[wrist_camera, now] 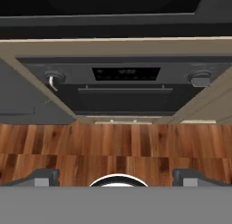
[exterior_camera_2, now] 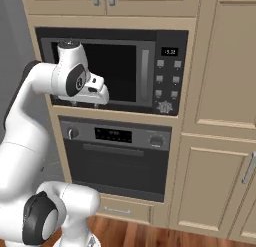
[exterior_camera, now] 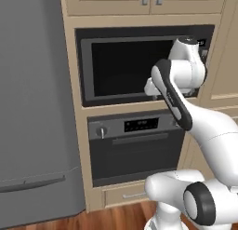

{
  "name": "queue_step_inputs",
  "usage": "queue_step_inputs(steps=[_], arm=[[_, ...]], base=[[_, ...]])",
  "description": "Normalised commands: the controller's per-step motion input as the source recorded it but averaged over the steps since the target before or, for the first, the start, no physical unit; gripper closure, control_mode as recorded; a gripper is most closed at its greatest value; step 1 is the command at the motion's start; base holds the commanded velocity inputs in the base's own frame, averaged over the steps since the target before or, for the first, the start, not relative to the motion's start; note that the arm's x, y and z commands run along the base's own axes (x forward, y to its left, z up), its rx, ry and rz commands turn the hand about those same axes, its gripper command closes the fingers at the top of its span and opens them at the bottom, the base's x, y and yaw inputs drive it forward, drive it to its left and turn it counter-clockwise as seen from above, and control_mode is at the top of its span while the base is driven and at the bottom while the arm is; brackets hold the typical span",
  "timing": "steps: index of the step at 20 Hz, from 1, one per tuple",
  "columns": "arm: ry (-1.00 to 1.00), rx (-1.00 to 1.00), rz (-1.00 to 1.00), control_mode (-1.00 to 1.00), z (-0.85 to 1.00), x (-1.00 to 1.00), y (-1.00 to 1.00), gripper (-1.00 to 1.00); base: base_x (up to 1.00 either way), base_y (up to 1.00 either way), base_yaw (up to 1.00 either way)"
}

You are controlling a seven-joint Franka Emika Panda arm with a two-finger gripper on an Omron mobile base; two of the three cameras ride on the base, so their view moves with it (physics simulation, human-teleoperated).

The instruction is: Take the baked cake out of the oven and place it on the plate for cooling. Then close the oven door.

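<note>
The oven [exterior_camera: 135, 126] [exterior_camera_2: 120, 136] [wrist_camera: 125, 75] is built into the tan cabinet wall, below the microwave. The oven door [exterior_camera: 135, 161] [exterior_camera_2: 117, 168] [wrist_camera: 124, 99] is shut, its grey bar handle [exterior_camera: 139, 139] [exterior_camera_2: 116, 150] [wrist_camera: 124, 89] running along the top edge. The baked cake is hidden behind the dark glass, and the plate is out of view. My gripper [exterior_camera_2: 85, 104] [wrist_camera: 117, 177] hangs in front of the microwave, above the oven and pointing down. It is open, its fingertips [wrist_camera: 43, 177] wide apart with nothing between them.
The microwave [exterior_camera: 125, 68] [exterior_camera_2: 115, 71] sits directly behind my hand. A grey fridge [exterior_camera: 32, 108] stands to the left and tall cabinet doors [exterior_camera_2: 225, 181] to the right. A drawer [exterior_camera: 125, 194] lies under the oven, above the wooden floor [wrist_camera: 113, 146].
</note>
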Motion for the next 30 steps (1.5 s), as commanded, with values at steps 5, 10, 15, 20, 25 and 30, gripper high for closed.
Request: queue_step_inputs(steps=[5, 10, 15, 20, 25, 30], arm=[[0.0, 0.0, 0.0, 1.0, 0.0, 0.0, 0.0, -1.0], [0.0, 0.0, 0.0, 1.0, 0.0, 0.0, 0.0, -1.0], [0.0, 0.0, 0.0, 1.0, 0.0, 0.0, 0.0, -1.0], [0.0, 0.04, -0.01, -1.0, -0.03, -0.05, -0.15, -1.0], [-0.01, 0.28, -0.12, -1.0, -0.28, -0.12, -0.94, -1.0], [-0.01, 0.47, -0.16, -1.0, -0.52, -0.18, -1.0, -1.0]], base=[[-0.03, 0.78, 0.0], [0.0, 0.67, 0.0], [0.0, 0.13, 0.0], [0.0, 0.0, 0.0], [0.0, 0.0, 0.0], [0.0, 0.0, 0.0]])
